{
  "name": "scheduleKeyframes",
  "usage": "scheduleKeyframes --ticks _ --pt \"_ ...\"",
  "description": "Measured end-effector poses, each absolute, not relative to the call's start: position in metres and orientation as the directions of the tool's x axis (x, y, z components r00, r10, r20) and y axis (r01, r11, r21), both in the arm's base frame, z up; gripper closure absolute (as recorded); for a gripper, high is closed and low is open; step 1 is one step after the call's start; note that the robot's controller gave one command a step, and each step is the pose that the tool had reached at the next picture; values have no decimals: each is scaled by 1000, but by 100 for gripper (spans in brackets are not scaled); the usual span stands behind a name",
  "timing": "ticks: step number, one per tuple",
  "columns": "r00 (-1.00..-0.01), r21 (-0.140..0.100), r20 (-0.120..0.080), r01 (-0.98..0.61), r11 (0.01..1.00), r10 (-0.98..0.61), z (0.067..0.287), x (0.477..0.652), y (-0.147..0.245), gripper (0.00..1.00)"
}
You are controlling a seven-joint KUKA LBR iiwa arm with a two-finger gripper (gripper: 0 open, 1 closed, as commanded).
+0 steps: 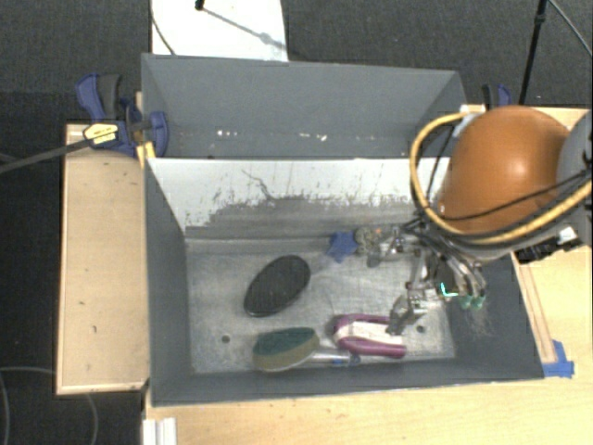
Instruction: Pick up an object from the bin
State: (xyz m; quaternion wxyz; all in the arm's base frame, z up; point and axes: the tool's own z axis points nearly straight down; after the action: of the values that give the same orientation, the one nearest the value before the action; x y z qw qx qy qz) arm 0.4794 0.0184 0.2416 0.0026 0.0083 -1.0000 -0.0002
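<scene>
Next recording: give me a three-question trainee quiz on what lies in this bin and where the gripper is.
1. True or false: the black oval object lies left of the pink and white object.
2. Fill in: the sponge has a ____ top.
3. Which thing lies nearest the gripper? A) black oval object B) pink and white object C) sponge

Key: 1 true; 2 green; 3 B.

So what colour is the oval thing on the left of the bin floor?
The flat oval object is black, seen in the camera view.
</scene>
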Motion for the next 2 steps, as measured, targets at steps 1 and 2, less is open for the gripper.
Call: scheduleKeyframes --ticks 1,2 --pt "-973 1 5 -230 973 -230 85 482 37 0" --pt "-895 -2 -8 -446 895 -446 72 509 -19 0"
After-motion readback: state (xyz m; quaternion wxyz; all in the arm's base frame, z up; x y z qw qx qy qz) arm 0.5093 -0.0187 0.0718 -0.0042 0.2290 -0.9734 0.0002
